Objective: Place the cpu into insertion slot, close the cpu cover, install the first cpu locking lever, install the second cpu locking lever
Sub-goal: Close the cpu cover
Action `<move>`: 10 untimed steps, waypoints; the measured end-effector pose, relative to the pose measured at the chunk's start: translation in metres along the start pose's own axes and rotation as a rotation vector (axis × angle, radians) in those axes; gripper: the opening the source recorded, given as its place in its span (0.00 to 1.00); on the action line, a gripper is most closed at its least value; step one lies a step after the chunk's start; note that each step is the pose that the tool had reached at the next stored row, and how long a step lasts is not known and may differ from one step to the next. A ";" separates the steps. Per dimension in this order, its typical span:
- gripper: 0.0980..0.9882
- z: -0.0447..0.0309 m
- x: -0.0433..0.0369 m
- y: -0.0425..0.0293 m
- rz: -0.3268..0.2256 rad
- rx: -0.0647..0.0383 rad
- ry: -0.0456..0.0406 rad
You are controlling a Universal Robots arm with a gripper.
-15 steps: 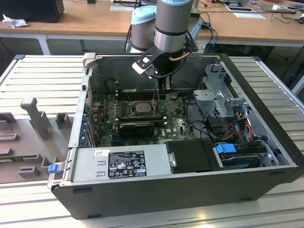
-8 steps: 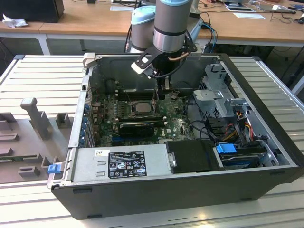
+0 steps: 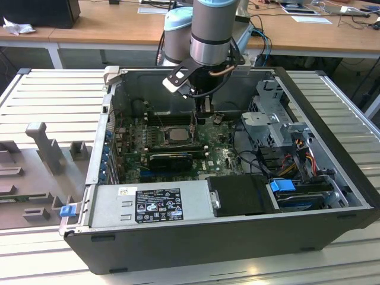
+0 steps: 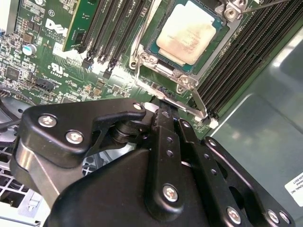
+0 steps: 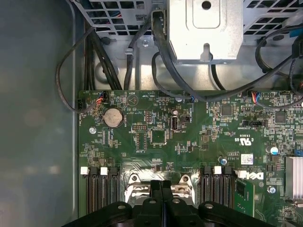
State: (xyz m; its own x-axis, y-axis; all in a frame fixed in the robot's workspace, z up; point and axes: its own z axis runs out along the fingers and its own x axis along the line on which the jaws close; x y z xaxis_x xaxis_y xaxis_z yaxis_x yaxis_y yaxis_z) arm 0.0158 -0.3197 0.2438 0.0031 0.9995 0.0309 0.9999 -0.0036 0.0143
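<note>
Fingers of the gripper are pressed together with nothing visible between them, which looks better suited to pushing than to carrying. In the second wrist view their tip sits at one edge of the insertion slot, just beside a thin locking lever that runs along that side. I cannot tell whether they touch it. The computer case lies on its side on the counter, so the green circuit board faces up and the arm can come straight down. The cpu already rests in the slot. It is a flat square with a pale silver-beige top, faintly smudged, with the silver cpu cover still raised open.
</note>
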 end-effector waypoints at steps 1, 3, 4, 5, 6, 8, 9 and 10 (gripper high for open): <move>0.01 0.0000 0.0000 -0.0004 0.000 0.000 -0.0001; 0.01 0.0000 0.0000 -0.0010 0.000 0.000 0.0000; 0.01 0.0000 0.0000 -0.0014 0.000 0.000 0.0000; 0.01 0.0000 0.0000 -0.0017 0.000 0.000 0.0000; 0.01 0.0000 0.0000 -0.0020 0.000 0.000 0.0000; 0.01 0.0000 0.0000 -0.0026 0.000 0.000 0.0000; 0.01 0.0000 0.0000 -0.0030 0.000 0.000 0.0000; 0.01 -0.0001 0.0000 -0.0032 0.000 0.000 0.0000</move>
State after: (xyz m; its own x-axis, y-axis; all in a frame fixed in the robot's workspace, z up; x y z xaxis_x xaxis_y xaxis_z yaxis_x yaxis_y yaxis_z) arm 0.0126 -0.3197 0.2438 0.0031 0.9995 0.0309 0.9999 -0.0035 0.0142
